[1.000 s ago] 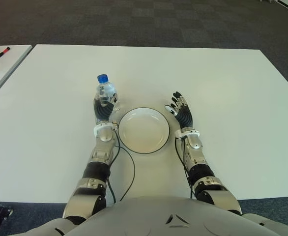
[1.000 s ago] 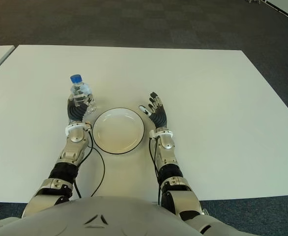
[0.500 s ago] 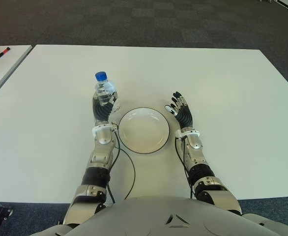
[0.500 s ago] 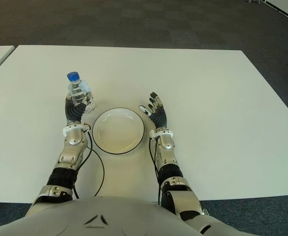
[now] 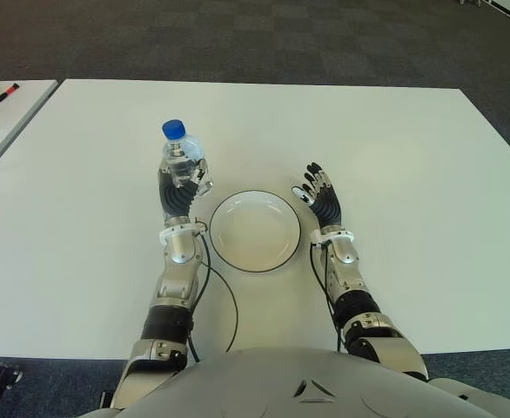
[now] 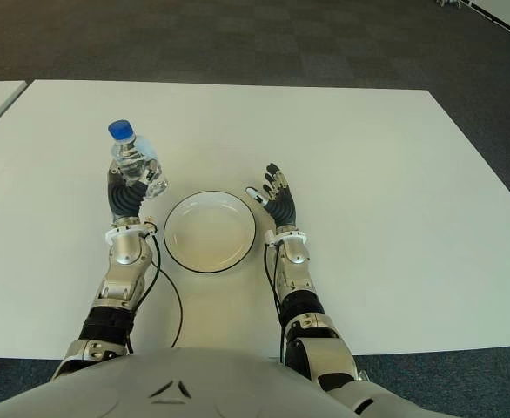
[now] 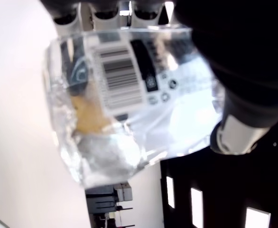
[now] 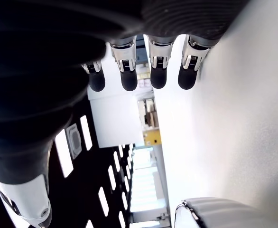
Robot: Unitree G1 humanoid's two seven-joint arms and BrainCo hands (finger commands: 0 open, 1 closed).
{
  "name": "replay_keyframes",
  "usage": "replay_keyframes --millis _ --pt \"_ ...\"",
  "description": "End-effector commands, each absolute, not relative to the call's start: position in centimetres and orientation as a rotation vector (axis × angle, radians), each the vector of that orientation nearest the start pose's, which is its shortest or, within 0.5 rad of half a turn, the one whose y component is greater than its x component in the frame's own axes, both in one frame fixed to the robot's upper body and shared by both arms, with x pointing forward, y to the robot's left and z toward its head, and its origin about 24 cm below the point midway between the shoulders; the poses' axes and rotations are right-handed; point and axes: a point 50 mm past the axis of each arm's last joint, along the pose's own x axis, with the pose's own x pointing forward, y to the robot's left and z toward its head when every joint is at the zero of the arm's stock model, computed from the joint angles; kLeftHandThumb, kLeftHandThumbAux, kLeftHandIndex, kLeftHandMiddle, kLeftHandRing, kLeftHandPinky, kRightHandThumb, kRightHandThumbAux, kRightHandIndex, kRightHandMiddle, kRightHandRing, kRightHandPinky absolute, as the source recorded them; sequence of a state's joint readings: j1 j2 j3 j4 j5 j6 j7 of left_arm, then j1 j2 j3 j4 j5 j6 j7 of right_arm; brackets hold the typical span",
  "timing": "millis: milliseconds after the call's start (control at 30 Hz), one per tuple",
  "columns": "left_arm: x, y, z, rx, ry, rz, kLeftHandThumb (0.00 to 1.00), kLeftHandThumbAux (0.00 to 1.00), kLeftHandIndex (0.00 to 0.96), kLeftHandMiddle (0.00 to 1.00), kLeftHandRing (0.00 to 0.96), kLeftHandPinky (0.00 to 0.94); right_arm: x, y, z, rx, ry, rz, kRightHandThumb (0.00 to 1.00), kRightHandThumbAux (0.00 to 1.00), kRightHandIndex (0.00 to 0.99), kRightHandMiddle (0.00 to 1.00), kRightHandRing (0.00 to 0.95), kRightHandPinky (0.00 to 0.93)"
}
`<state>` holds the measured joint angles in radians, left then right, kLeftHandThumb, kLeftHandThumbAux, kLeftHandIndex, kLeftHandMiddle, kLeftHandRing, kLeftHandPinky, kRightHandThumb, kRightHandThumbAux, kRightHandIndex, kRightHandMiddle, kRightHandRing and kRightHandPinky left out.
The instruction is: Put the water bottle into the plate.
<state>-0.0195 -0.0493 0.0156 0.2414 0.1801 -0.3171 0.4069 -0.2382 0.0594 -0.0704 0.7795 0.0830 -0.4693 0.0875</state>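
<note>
Left eye view: left hand (image 5: pixel 178 193) grips bottle (image 5: pixel 181 159), plate (image 5: pixel 255 231) bare

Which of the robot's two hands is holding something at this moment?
The left hand, left of the plate, is closed around the blue-capped water bottle. The right hand, on the plate's right, has its fingers spread and holds nothing.

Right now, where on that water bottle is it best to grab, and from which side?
Around the clear middle of the water bottle, below its blue cap, from the near side. It stands upright and its body is round, so fingers can wrap it. The left hand grips it just so, left of the plate. The right hand shows open, right of the plate.
</note>
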Motion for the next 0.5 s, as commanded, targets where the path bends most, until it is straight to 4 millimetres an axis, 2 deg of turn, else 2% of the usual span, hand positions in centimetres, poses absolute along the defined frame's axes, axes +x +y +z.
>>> replay_keyframes --millis 33,500 --pt "24.6 15.2 3.1 0.126 -0.191 0.355 0.953 0.647 0.396 0.513 0.527 0.836 25.4 -12.6 -5.5 0.171 0.234 0.036 0.108 0.732 0.008 0.015 0.017 0.077" --pt "23.1 14.2 5.4 0.15 -0.375 0.321 0.953 0.647 0.397 0.513 0.529 0.847 25.5 -12.5 -5.4 0.176 0.231 0.038 0.106 0.74 0.008 0.011 0.013 0.07"
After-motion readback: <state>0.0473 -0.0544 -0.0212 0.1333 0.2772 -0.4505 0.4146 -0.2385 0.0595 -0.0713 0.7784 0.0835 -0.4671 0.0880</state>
